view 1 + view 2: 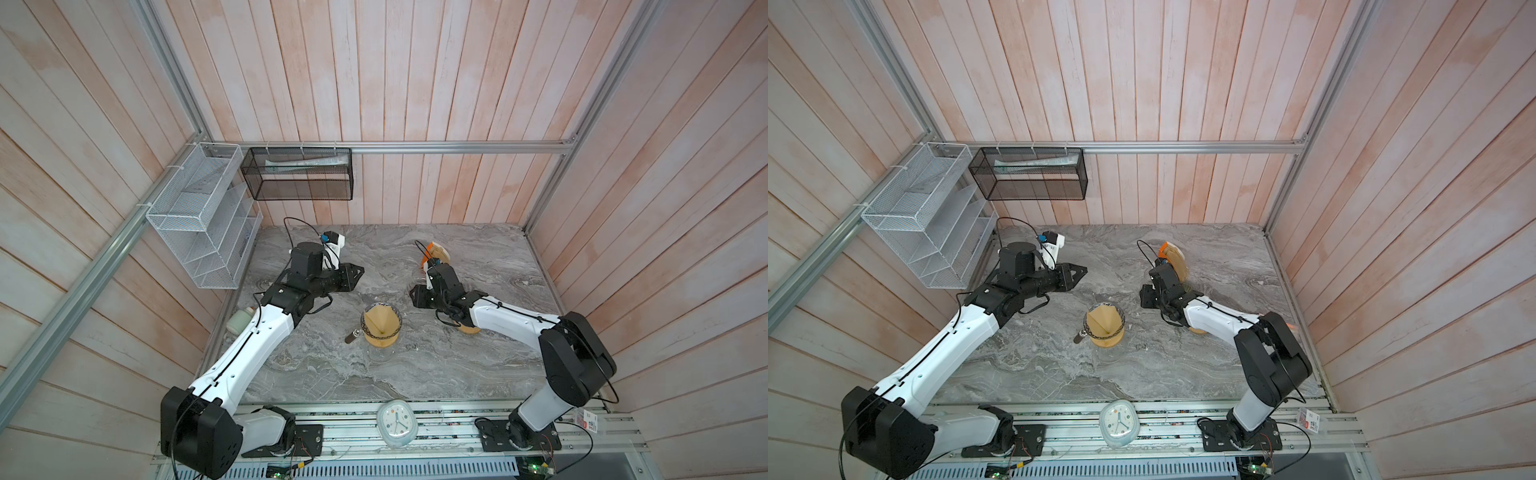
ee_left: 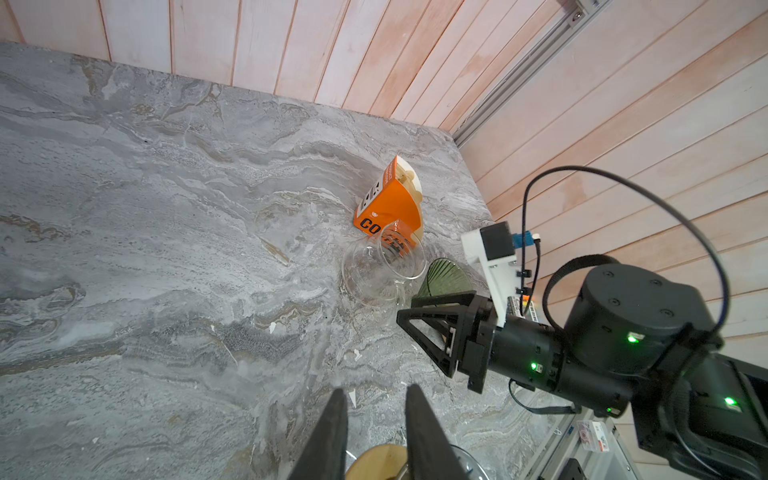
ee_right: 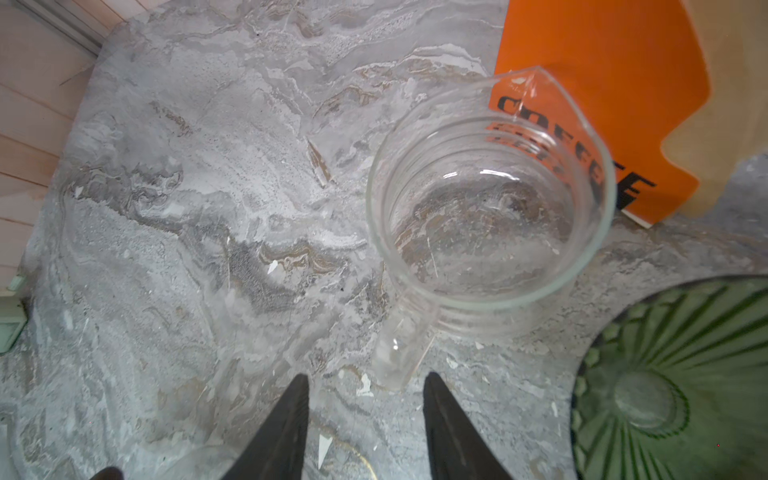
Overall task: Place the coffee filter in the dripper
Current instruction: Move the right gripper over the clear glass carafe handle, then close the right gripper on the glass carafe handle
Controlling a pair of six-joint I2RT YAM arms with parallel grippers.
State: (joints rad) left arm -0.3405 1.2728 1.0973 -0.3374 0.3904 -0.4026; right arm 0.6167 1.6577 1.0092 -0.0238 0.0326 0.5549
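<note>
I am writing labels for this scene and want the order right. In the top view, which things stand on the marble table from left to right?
Pale green bottle → dripper holding the brown coffee filter → orange filter box. The glass jug is left out: it overlaps the box.

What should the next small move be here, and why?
Probably just draw both arms back to rest. The brown filter already sits inside the dripper mid-table. The left gripper and right gripper are both open, empty and clear of it on either side, so nothing looks left to place.
</note>
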